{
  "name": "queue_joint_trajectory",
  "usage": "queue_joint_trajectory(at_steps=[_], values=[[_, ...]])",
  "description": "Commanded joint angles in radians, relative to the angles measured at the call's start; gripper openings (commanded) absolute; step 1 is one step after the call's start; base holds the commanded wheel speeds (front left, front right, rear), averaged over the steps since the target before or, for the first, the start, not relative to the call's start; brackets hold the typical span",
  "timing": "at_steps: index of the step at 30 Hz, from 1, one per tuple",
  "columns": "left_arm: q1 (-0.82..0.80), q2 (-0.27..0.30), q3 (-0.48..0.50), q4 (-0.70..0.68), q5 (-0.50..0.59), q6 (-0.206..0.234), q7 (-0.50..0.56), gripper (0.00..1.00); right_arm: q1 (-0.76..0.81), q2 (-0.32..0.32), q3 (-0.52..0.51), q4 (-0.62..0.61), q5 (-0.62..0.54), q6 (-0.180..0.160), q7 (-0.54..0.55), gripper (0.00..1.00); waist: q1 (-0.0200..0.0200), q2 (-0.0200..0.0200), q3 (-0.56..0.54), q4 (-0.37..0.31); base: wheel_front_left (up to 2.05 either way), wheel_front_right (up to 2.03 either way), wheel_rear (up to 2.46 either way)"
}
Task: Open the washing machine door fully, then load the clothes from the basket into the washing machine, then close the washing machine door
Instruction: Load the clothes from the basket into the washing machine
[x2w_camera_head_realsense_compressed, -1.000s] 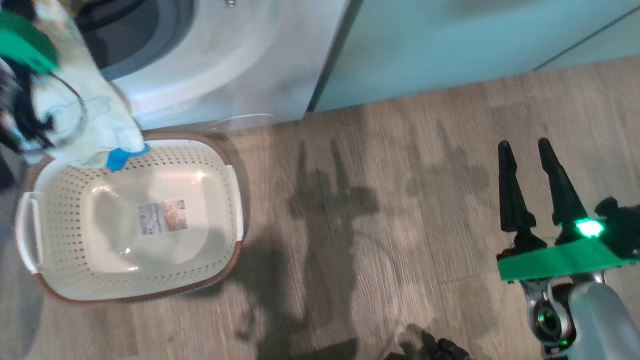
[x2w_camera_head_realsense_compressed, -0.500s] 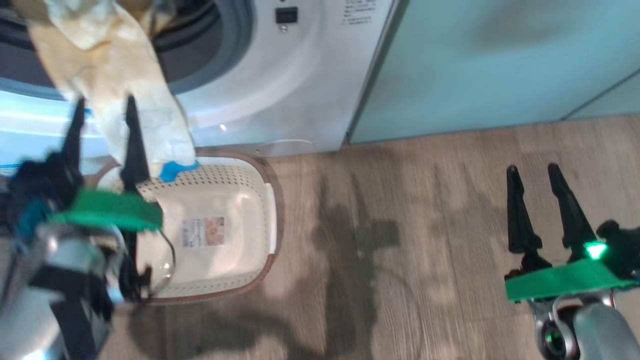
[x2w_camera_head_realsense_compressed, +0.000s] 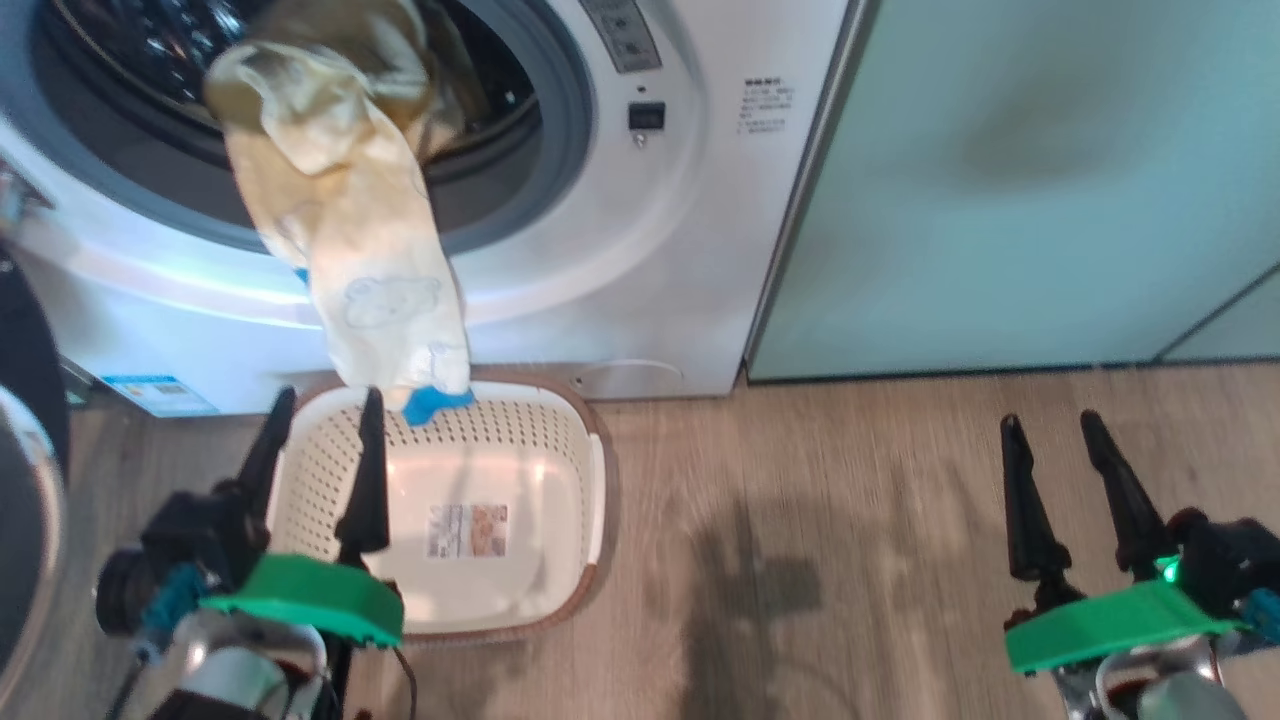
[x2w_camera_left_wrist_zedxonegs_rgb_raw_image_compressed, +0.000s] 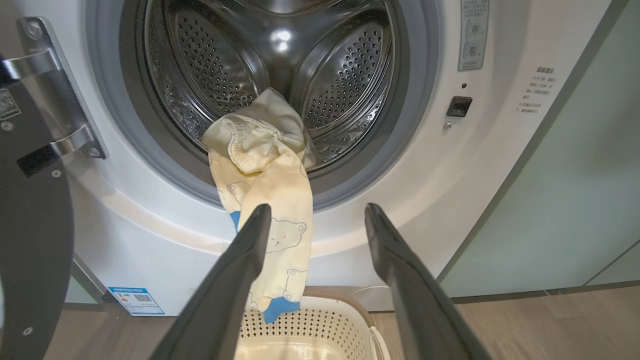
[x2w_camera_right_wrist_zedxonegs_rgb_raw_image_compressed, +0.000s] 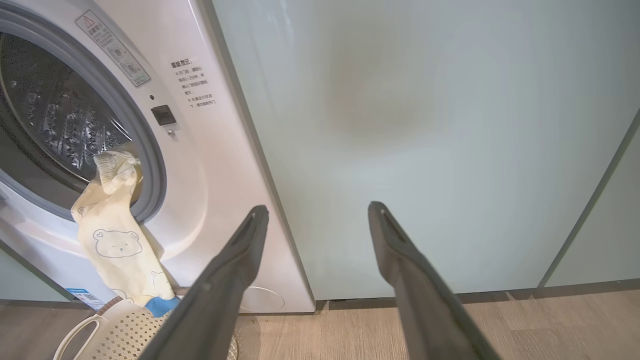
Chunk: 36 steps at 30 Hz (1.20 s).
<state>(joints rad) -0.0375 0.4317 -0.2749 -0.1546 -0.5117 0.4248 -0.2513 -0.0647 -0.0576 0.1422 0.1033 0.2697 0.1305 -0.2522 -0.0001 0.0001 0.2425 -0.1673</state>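
The white washing machine (x2w_camera_head_realsense_compressed: 640, 250) stands with its round mouth uncovered. The dark washing machine door (x2w_camera_left_wrist_zedxonegs_rgb_raw_image_compressed: 30, 240) is swung out to the left. A pale yellow garment of the clothes (x2w_camera_head_realsense_compressed: 350, 230) (x2w_camera_left_wrist_zedxonegs_rgb_raw_image_compressed: 272, 210) (x2w_camera_right_wrist_zedxonegs_rgb_raw_image_compressed: 117, 245) hangs half out of the steel drum (x2w_camera_left_wrist_zedxonegs_rgb_raw_image_compressed: 280, 65), over the grey ring, its blue tip touching the basket rim. The cream basket (x2w_camera_head_realsense_compressed: 560, 470) (x2w_camera_left_wrist_zedxonegs_rgb_raw_image_compressed: 320, 325) sits on the floor below, holding no clothes. My left gripper (x2w_camera_head_realsense_compressed: 320, 405) hovers open over the basket's left side, holding nothing. My right gripper (x2w_camera_head_realsense_compressed: 1050, 425) is open far to the right, facing the cabinet.
Pale green cabinets (x2w_camera_head_realsense_compressed: 1050, 180) (x2w_camera_right_wrist_zedxonegs_rgb_raw_image_compressed: 425, 125) stand right of the washer. Wooden floor (x2w_camera_head_realsense_compressed: 850, 520) stretches between basket and right gripper. A blue sticker (x2w_camera_head_realsense_compressed: 155, 393) marks the washer's lower left front.
The head camera has tilted up, bringing the drum into view. My left gripper has drawn back over the basket; the garment now hangs from the drum.
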Motion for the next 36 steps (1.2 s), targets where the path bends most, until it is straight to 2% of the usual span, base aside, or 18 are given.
queue_joint_trajectory(at_steps=[1, 7, 20, 27, 36], values=[[-0.008, 0.011, 0.032, -0.032, 0.011, 0.069, -0.009, 1.00, 0.006, -0.015, 0.020, -0.025, -0.014, 0.000, -0.007, 1.00, 0.0001, -0.0001, -0.042, 0.023, 0.00, 0.00, 0.00], [0.045, -0.013, 0.011, -0.026, 0.026, 0.060, -0.010, 1.00, 0.040, -0.019, 0.025, -0.035, -0.016, 0.000, 0.011, 1.00, 0.0001, -0.0001, -0.095, 0.039, 0.00, 0.00, 0.00], [0.056, -0.036, 0.004, -0.010, 0.027, 0.045, -0.010, 1.00, 0.054, -0.017, 0.034, -0.057, -0.017, 0.000, 0.029, 1.00, 0.0001, -0.0001, -0.107, 0.038, 0.00, 0.00, 0.00], [0.037, -0.050, 0.010, 0.004, 0.028, 0.030, -0.010, 1.00, 0.049, -0.020, 0.037, -0.064, -0.014, 0.000, 0.029, 1.00, 0.0001, -0.0001, -0.083, 0.033, 0.00, 0.00, 0.00], [-0.027, -0.063, 0.025, 0.100, -0.001, -0.015, -0.010, 1.00, 0.021, -0.025, 0.044, -0.073, -0.010, 0.000, 0.024, 1.00, 0.0001, -0.0001, -0.018, 0.029, 0.00, 0.00, 0.00]])
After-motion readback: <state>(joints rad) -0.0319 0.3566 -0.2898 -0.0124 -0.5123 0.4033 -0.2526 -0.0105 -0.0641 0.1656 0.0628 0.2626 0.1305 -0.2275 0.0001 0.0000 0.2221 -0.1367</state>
